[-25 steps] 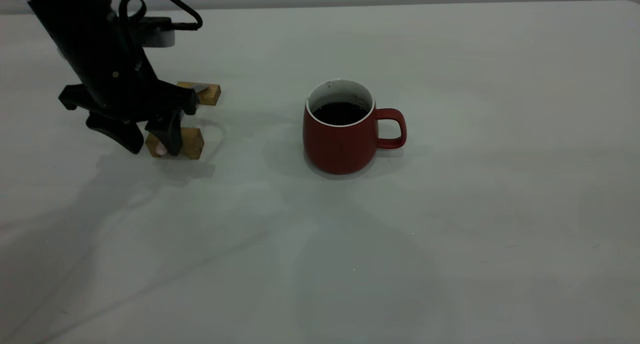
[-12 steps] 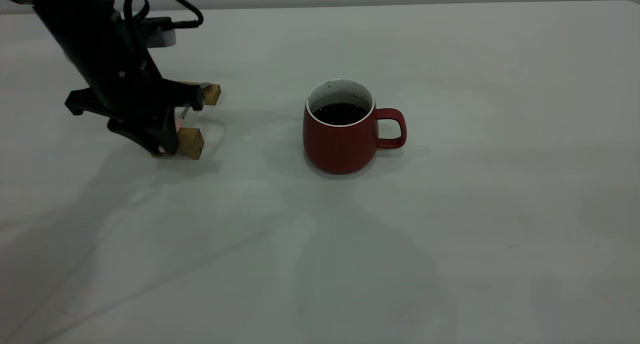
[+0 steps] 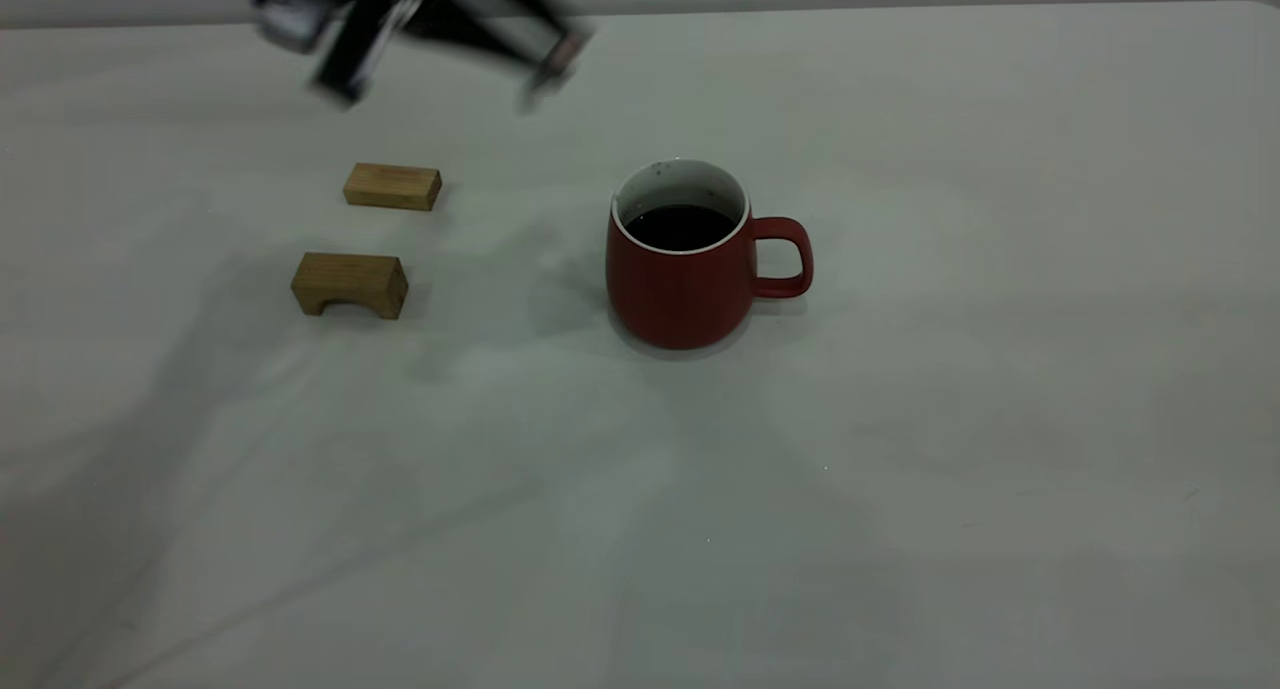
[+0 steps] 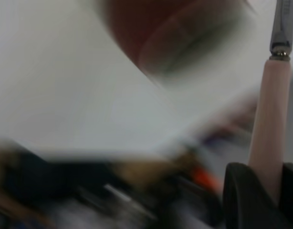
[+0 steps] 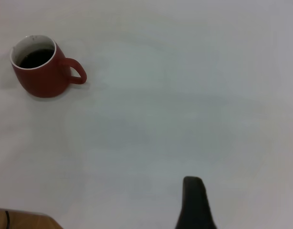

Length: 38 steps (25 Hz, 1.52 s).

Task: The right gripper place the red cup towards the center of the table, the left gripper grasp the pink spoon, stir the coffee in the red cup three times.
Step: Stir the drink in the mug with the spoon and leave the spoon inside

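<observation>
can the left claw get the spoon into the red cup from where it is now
Probably yes. The left claw is raised above the table, gripping the pink spoon. The red cup stands upright with its mouth open, and nothing lies between them; the two wooden blocks sit off to the side.

My left gripper reads on the exterior camera as a smeared black mass with a silver-grey part at one end and a pale tip at the other, too blurred for me to pick out screws or cables. On my left wrist camera I can make out two of its black fingers, matte, thick and rounded at the top edge. Of my right gripper the right wrist camera gives me only one black finger, a narrow matte blade with a rounded tip.
</observation>
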Available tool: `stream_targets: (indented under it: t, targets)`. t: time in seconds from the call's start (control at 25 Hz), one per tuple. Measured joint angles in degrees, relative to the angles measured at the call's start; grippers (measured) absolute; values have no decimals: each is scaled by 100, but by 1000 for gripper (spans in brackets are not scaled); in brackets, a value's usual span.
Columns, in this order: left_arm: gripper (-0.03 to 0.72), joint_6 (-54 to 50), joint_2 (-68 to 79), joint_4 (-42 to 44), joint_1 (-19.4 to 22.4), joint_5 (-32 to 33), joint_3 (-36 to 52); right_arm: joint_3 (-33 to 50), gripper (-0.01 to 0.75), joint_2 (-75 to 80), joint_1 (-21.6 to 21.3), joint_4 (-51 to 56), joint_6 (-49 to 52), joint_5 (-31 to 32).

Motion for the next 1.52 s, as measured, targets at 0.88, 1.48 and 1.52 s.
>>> stream_targets:
  t: [0.88, 1.48, 1.52]
  targets:
    - [175, -2450, 309, -3009, -622, 99, 20, 0, 591, 0, 0, 0, 15, 0]
    - [175, -2296, 1093, -2802, -622, -527, 20, 0, 591, 0, 0, 0, 20, 0]
    - [175, -2129, 1142, -2796, -622, -568, 20, 0, 591, 0, 0, 0, 20, 0]
